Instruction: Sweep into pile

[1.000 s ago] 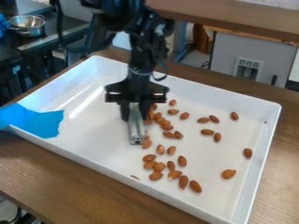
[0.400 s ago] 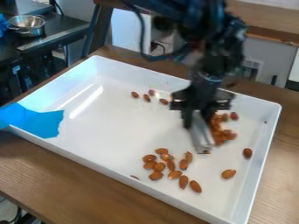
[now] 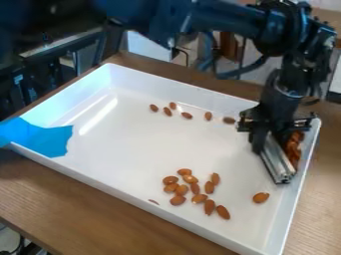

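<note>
A brown wood-grained table (image 3: 100, 214); behind it, a dark counter (image 3: 65, 44) at left and a white panel (image 3: 148, 47)

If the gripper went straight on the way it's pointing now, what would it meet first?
Most likely the floor of the white tray, met by the lower end of the metal bar the gripper holds; whether that end already touches is unclear.

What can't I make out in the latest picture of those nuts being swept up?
All in the camera view:
- How many nuts are in the far cluster: the gripper and its metal bar cover some.
- The full shape of the brown sliver by the near wall: too small to tell, perhaps partly behind the rim.
- The blue sheet's far end: cut off by the left edge.
</note>
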Robot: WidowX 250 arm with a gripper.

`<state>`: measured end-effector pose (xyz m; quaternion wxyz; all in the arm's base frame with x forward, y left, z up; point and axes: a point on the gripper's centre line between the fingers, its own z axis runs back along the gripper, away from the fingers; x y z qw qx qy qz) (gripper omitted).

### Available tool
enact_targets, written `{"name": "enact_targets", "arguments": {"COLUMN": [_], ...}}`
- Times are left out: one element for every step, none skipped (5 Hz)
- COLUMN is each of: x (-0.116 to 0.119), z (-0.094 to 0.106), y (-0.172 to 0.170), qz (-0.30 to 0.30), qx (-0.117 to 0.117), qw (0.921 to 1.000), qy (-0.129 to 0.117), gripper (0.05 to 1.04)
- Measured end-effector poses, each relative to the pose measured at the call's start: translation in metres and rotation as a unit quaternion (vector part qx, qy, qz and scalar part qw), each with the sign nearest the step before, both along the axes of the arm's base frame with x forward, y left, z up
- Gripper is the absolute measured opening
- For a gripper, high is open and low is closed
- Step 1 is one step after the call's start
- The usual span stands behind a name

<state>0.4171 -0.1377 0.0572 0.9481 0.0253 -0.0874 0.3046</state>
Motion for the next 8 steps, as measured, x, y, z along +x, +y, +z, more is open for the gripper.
{"name": "enact_targets", "arguments": {"x": [-0.007, -0.023, -0.044, -0.072, -0.091, -0.104, -0.121, -0.136], "z": [0.001, 0.036, 0.073, 0.080, 0.068, 0.044, 0.031, 0.018], "y": [0.006, 0.037, 0.094, 0.123, 0.139, 0.157, 0.163, 0.164], "qz": [0.008, 0.028, 0.086, 0.127, 0.211, 0.293, 0.340, 0.360], "qx": [-0.018, -0.050, -0.062, -0.042, 0.002, 0.016, 0.038, 0.057], "qw": [0.9997, 0.9984, 0.9943, 0.9908, 0.9760, 0.9482, 0.9261, 0.9122], "qy": [0.013, 0.002, -0.004, 0.020, 0.054, 0.121, 0.160, 0.187], "gripper": [0.381, 0.380, 0.381, 0.381, 0.380, 0.381, 0.381, 0.381]}}
